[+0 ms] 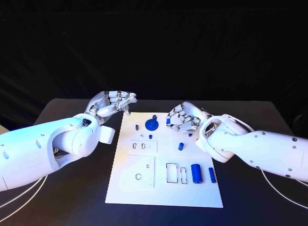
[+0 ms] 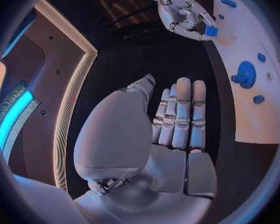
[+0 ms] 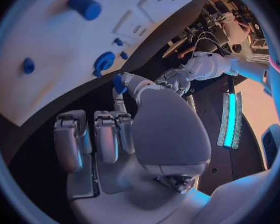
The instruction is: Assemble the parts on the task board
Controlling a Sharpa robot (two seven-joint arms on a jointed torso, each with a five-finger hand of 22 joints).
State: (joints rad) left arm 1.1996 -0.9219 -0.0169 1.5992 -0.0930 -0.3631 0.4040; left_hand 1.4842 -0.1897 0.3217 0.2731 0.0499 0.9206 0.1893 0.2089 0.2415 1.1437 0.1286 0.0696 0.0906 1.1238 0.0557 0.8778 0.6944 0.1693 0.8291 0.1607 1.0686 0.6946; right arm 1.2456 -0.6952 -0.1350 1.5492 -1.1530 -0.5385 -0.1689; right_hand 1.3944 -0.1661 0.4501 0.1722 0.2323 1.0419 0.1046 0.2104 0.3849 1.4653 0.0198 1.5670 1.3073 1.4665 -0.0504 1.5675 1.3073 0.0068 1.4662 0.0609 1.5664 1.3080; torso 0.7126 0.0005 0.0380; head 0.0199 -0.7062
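Observation:
The white task board [image 1: 164,190] lies in the middle of the black table. A blue gear [image 1: 152,124] stands near its far edge, seen also as the gear [image 2: 246,74] in the left wrist view. My right hand [image 1: 184,117] hovers over the board's far end, just right of the gear, and pinches a small blue part [image 1: 169,121] between thumb and finger. The pinched part [image 3: 118,82] shows at the fingertips in the right wrist view. My left hand [image 1: 113,104] hangs above the table off the board's far left corner and holds nothing, its fingers [image 2: 180,114] partly open.
Two blue cylinders [image 1: 196,174] [image 1: 212,174] lie near white slots at the board's near right. A small blue peg [image 1: 181,146] sits mid-board. Cables trail over the table at both near corners. Bare black table flanks the board.

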